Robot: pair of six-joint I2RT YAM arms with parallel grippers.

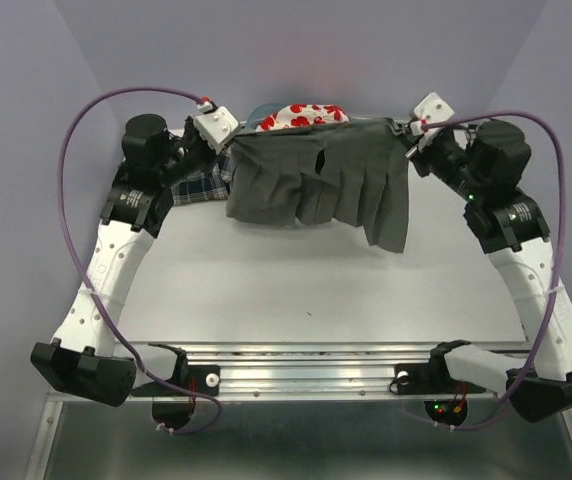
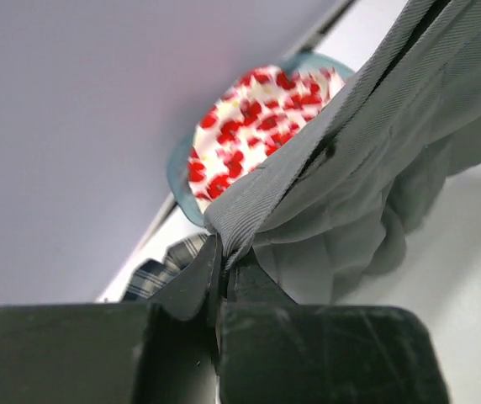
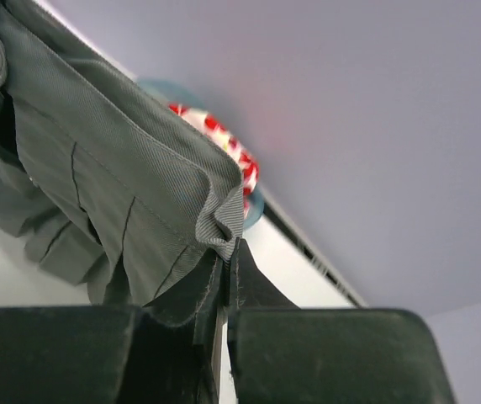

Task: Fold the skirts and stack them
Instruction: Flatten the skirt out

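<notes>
The plain grey pleated cloth skirt [image 1: 321, 185] hangs spread by its waistband over the far side of the white table [image 1: 296, 285], its corners clamped by the left gripper [image 2: 222, 268] and right gripper [image 3: 228, 257], so no fold looks made yet, while the navy plaid skirt [image 1: 201, 187] and red-blotched white skirt [image 1: 301, 116] wait behind.

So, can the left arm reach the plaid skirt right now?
Probably not yet: the plaid skirt lies close by, but the left gripper is shut on the grey skirt, which partly covers it.
</notes>
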